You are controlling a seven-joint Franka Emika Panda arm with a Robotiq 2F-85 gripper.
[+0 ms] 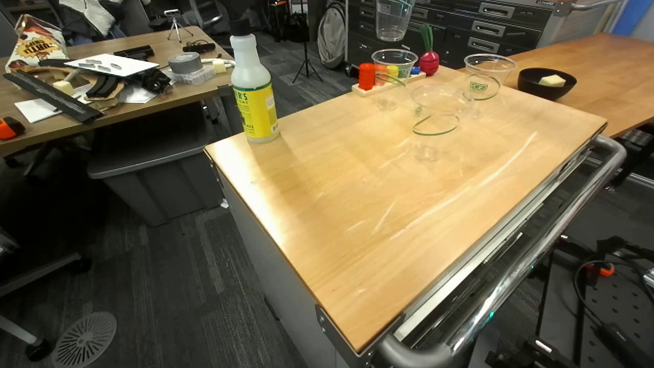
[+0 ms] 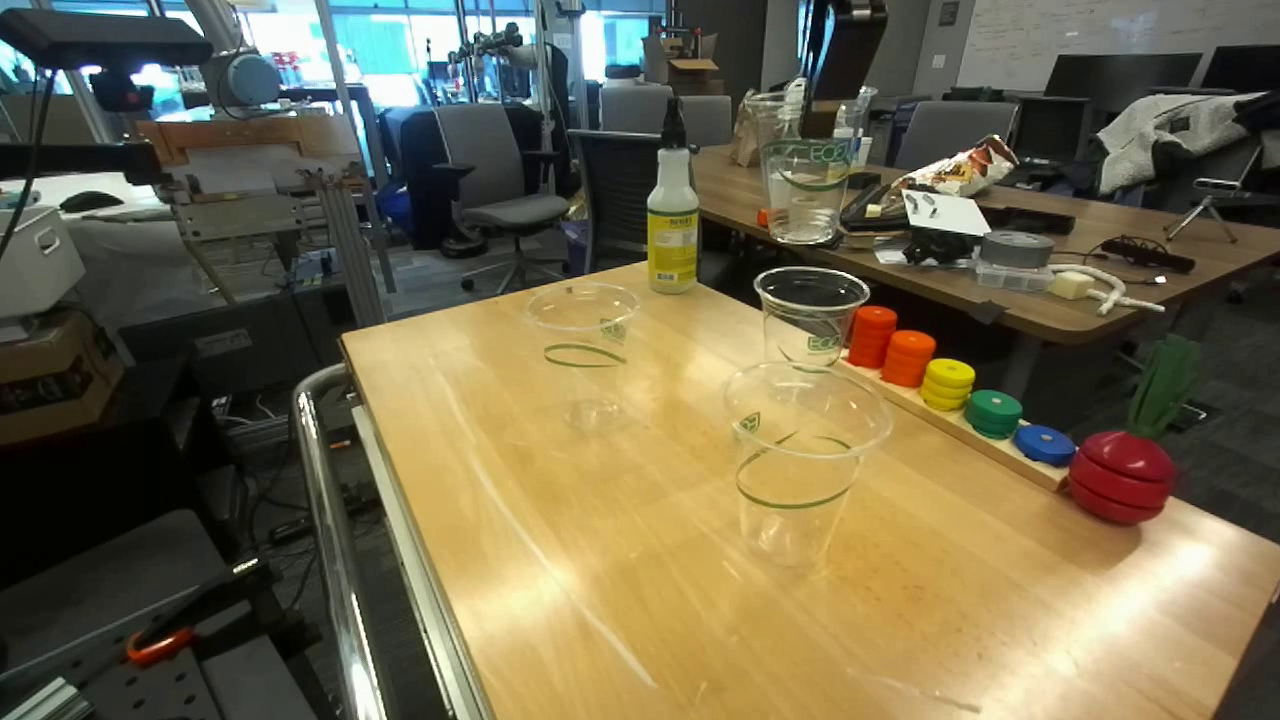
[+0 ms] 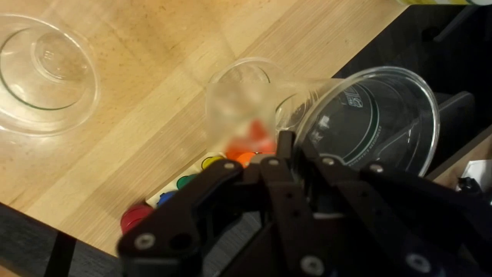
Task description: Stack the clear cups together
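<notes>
My gripper (image 3: 294,144) is shut on the rim of a clear cup (image 3: 369,119) in the wrist view. In an exterior view, the dark gripper (image 2: 822,118) holds this cup (image 2: 803,195) roughly upright in the air, above and apart from a clear cup (image 2: 812,318) beside the toy pegboard. The held cup (image 1: 393,20) also shows at the top of an exterior view, where the gripper is out of view. Three clear cups stand upright and apart on the table: by the pegboard (image 1: 393,66), mid-table (image 1: 442,110) and towards the far right corner (image 1: 488,76). A blurred patch partly covers one in the wrist view.
The pegboard with coloured discs (image 2: 940,385) lies along a table edge, with a red radish toy (image 2: 1120,475) at its end. A tall spray bottle (image 1: 255,97) stands at a table corner. A black bowl (image 1: 546,84) sits on the adjoining table. A metal handle (image 1: 511,255) runs along one side.
</notes>
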